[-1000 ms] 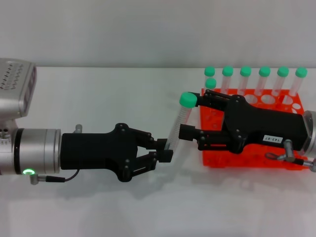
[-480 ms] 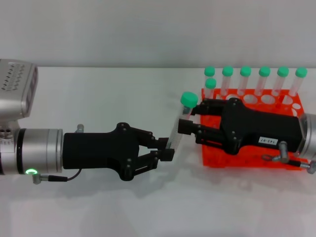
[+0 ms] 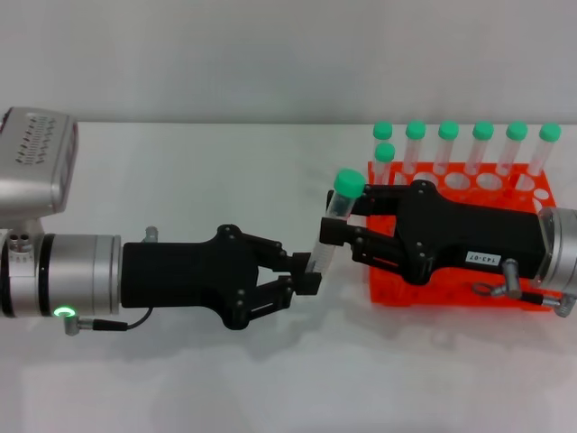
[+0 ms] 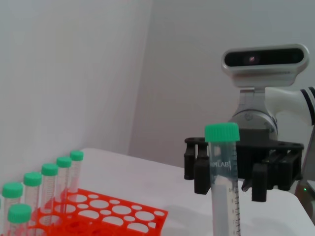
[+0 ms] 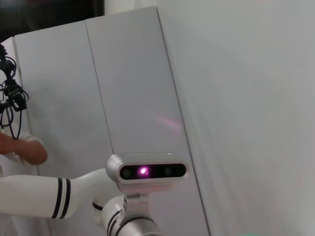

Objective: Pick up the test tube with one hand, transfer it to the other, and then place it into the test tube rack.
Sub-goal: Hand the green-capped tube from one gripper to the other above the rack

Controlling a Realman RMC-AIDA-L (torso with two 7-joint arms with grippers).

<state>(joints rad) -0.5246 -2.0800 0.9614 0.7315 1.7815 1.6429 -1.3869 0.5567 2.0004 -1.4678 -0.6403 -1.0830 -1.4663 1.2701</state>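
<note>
The test tube (image 3: 326,229), clamped low by the left gripper (image 3: 302,275), sits between the right gripper's (image 3: 338,216) closing fingers mid-handover; next, the right must finish closing before the left releases.

The head camera looks down on the table (image 3: 180,180) from above, the left wrist camera looks low across it toward the rack (image 4: 98,216), and the right wrist camera faces upward at a wall.
</note>
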